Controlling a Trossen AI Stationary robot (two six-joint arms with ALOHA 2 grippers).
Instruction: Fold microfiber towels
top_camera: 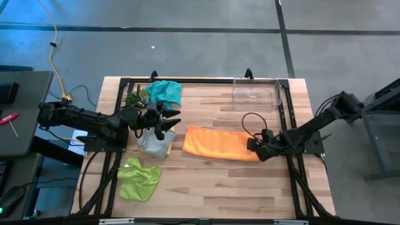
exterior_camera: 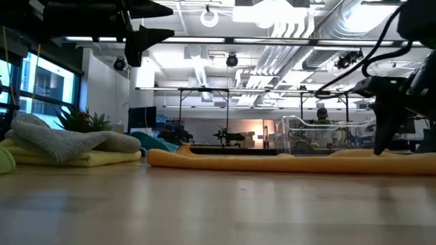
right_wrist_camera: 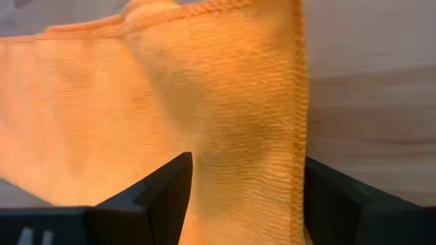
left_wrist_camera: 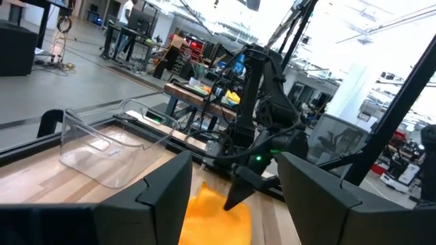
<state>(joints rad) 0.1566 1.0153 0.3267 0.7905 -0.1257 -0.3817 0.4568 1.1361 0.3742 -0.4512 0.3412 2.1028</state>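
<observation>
Orange towel [top_camera: 220,143] lies mid-counter, already a long strip, long axis running left-right across the counter [top_camera: 212,181] between the two arms.

Right gripper [top_camera: 257,149] is right down at the towel's right short end, at the lower corner. Its wrist view shows the two fingers [right_wrist_camera: 163,194] spread with orange cloth between and under them, hemmed edge [right_wrist_camera: 298,102] just inside one finger. Jaws open, not pinched on the cloth yet.

Left gripper [top_camera: 167,122] hovers above the grey towel [top_camera: 152,141], which sits on the yellow towel [exterior_camera: 75,158] in a small stack. It's off the orange towel's left end and raised, not touching. Jaws open, nothing held; its wrist view looks down the strip toward the right arm.

Others: teal towel [top_camera: 165,91] at the far edge by the small green plant [top_camera: 134,97]; lime green towel [top_camera: 139,179] crumpled near the front-left corner; clear plastic bin [top_camera: 255,95] at the far right, looks empty.

Key relation: the strip's long axis points straight from one gripper to the other. Right arm is clearly nearer, already at its end. My read: next fold is end-to-end, so right needs to close on that short end and carry it left along the axis. Left would have to drop and shift right to pin or lift the other end.

Risk: grabbing only the top layer at the hem.
</observation>
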